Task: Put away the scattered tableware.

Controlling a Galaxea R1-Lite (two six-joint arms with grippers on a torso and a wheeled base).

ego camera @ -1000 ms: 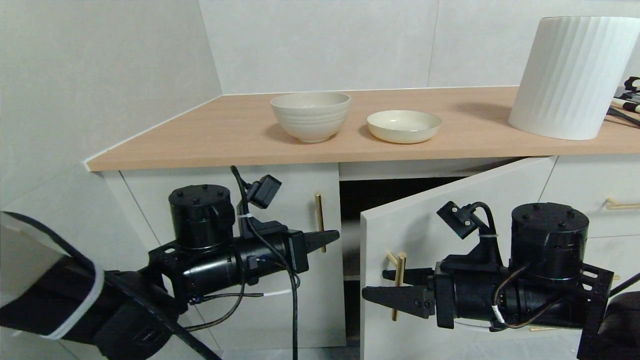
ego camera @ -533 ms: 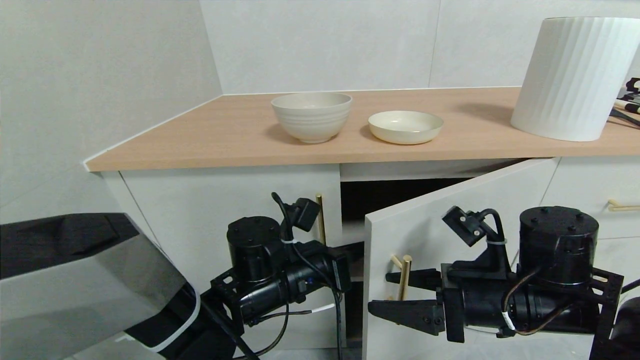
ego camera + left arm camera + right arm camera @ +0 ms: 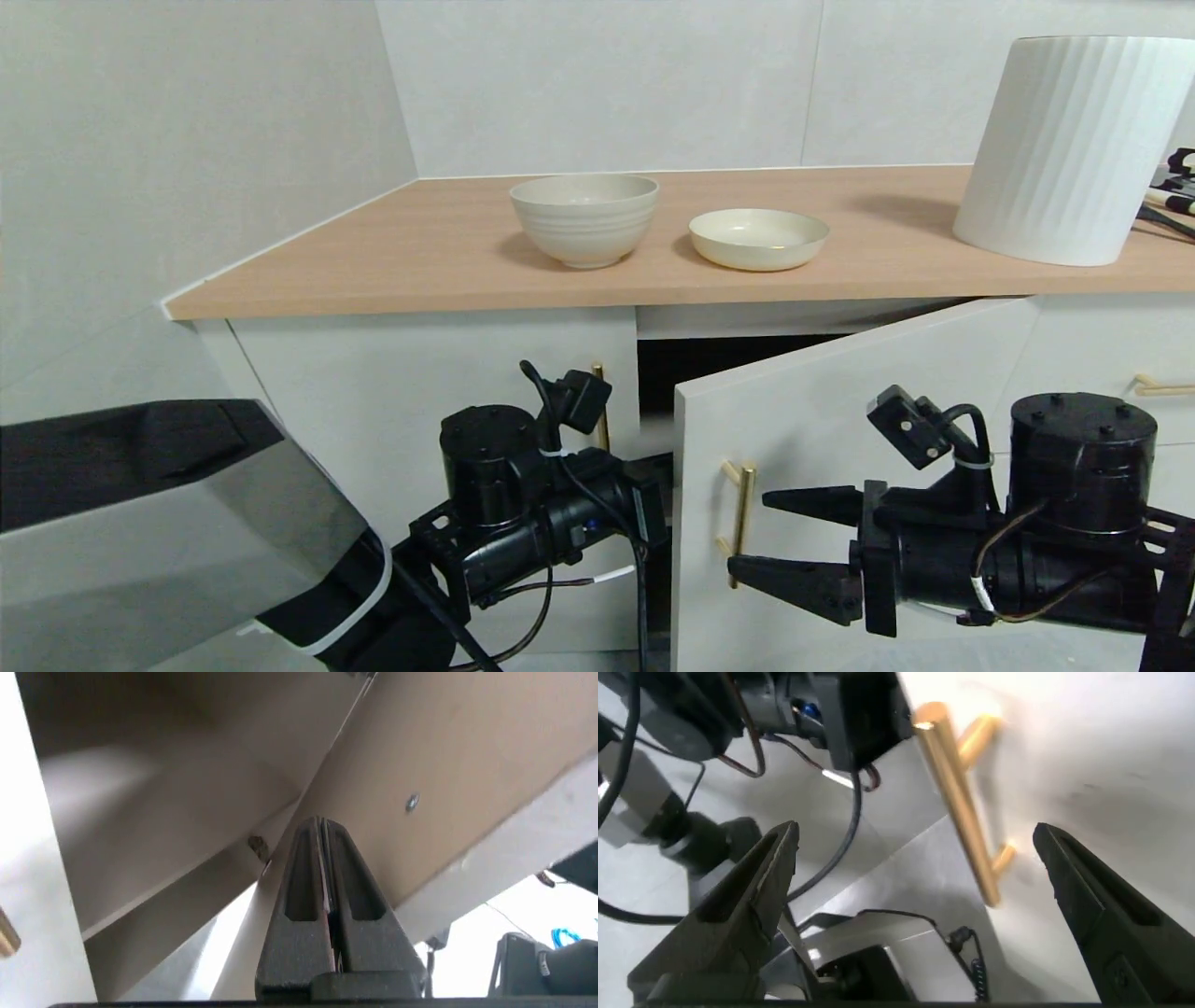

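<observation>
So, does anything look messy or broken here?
Nothing looks broken or spilled. The bowl and the shallow dish sit upright on the counter. The one odd thing is the right cupboard door, which hangs partly open while the left door is shut.

Both arms are matte black. Left arm (image 3: 523, 532): a round motor drum with screws on its cap, a small boxy left camera (image 3: 583, 399) on top and black cables looping underneath, cinched with white ties. Farther back there's a silver-grey shell (image 3: 187, 541) edged by a white band. Right arm (image 3: 1027, 560): a bigger drum, right camera (image 3: 910, 439) and a thin brownish wire with a white tag. Left gripper (image 3: 322, 887) and right gripper (image 3: 750, 532) have black tapered wedge fingers, and the left pair has long recessed slots.
</observation>
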